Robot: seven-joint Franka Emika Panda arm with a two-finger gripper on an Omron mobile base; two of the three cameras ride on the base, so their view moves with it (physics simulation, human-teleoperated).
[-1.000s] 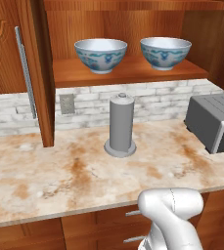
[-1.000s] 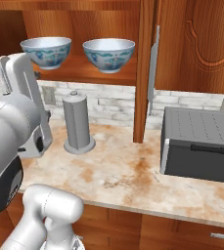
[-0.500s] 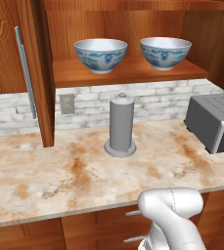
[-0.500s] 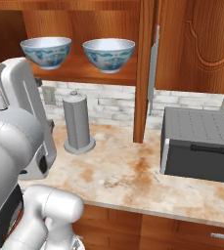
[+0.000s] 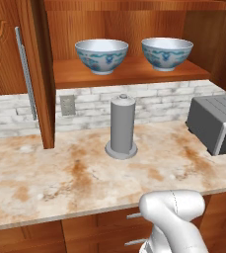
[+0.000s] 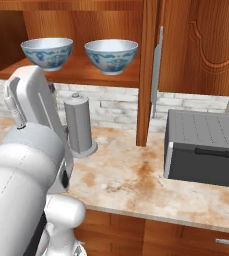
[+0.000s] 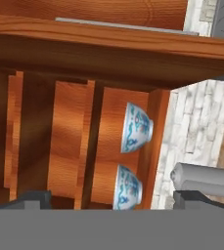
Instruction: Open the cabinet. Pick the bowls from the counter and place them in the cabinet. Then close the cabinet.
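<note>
Moved since last frame: only my arm (image 6: 31, 165), swung nearer the right base camera; bowls and cabinet unchanged. Bowls (image 5: 101, 55) (image 5: 167, 52): both upright, side by side, apart, on the open cabinet's (image 5: 129, 74) bottom board, above the counter (image 5: 80, 178). Doors: both open, handle (image 5: 25, 71) on left door. Gripper (image 7: 111, 202): rolled sideways, facing the cabinet, jaws spread wide, nothing held. Counter: grey cylinder (image 5: 121, 126) below the bowls, toaster (image 5: 218, 122) at right.

Both cabinet (image 5: 134, 74) doors stand swung wide, so the front of the shelf is open, though the two bowls (image 5: 101, 55) take up most of its floor. Below, the grey cylinder (image 5: 121, 127) stands mid-counter (image 5: 45, 183) (upright, right under the shelf), and the grey box (image 6: 203, 147) blocks the right end.
</note>
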